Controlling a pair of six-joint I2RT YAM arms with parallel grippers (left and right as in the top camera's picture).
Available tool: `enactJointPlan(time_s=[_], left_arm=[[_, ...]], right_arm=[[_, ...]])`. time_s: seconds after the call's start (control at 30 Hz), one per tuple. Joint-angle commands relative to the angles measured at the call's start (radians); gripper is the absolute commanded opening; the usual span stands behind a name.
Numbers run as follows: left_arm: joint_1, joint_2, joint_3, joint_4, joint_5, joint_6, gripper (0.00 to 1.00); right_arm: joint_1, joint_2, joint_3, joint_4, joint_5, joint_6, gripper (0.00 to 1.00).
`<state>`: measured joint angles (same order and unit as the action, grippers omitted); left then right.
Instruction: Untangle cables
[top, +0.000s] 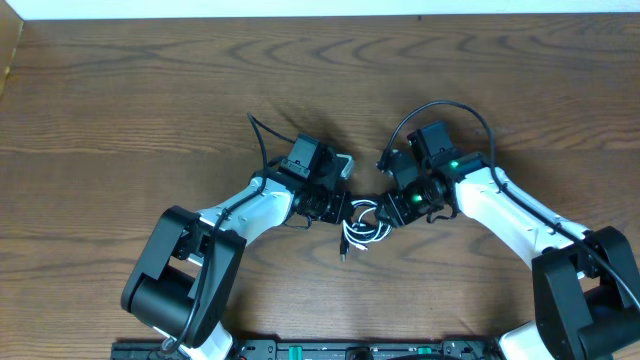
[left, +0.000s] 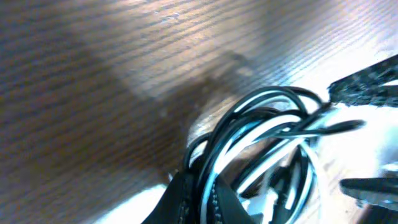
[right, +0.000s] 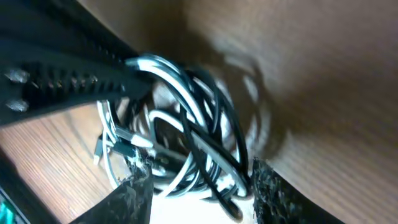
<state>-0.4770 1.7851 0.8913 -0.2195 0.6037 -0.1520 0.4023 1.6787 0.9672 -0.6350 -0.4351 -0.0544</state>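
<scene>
Where the two arms meet near the middle of the wooden table (top: 150, 100), the cables (top: 365, 225) lie as one small tangled coil between the left gripper (top: 345, 210) and the right gripper (top: 388, 212), both of which point inward at it. A white cord (left: 261, 96) and a black cord (left: 214, 134) loop through each other several times, and in the overhead view one dark end (top: 343, 252) trails out of the coil toward the robot's side of the table. From the left wrist camera, strands run down into the narrow gap between the left gripper's dark fingers (left: 183, 202) at the bottom edge, so its jaws appear pressed together on the cables, though the picture is blurred. From the right wrist camera, the right gripper's two fingertips (right: 134, 193) stand well apart at the bottom of the frame, with the coil sitting between them. The left gripper's tip reaches into the top of the coil from the upper left.
</scene>
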Motion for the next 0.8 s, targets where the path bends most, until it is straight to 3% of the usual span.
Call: enactJointPlan(time_s=[0.0, 0.5, 0.77], left_arm=[[0.001, 0.014, -0.006, 0.001, 0.040, 0.020, 0.07], [0.001, 0.014, -0.006, -0.006, 0.005, 0.020, 0.07], [0.000, 0.014, -0.006, -0.006, 0.006, 0.020, 0.07]], right_arm=[[0.003, 0.006, -0.003, -0.021, 0.080, -0.055, 0.48], [0.003, 0.007, -0.032, 0.000, 0.134, -0.101, 0.48], [0.003, 0.007, -0.114, 0.130, 0.096, -0.073, 0.37]])
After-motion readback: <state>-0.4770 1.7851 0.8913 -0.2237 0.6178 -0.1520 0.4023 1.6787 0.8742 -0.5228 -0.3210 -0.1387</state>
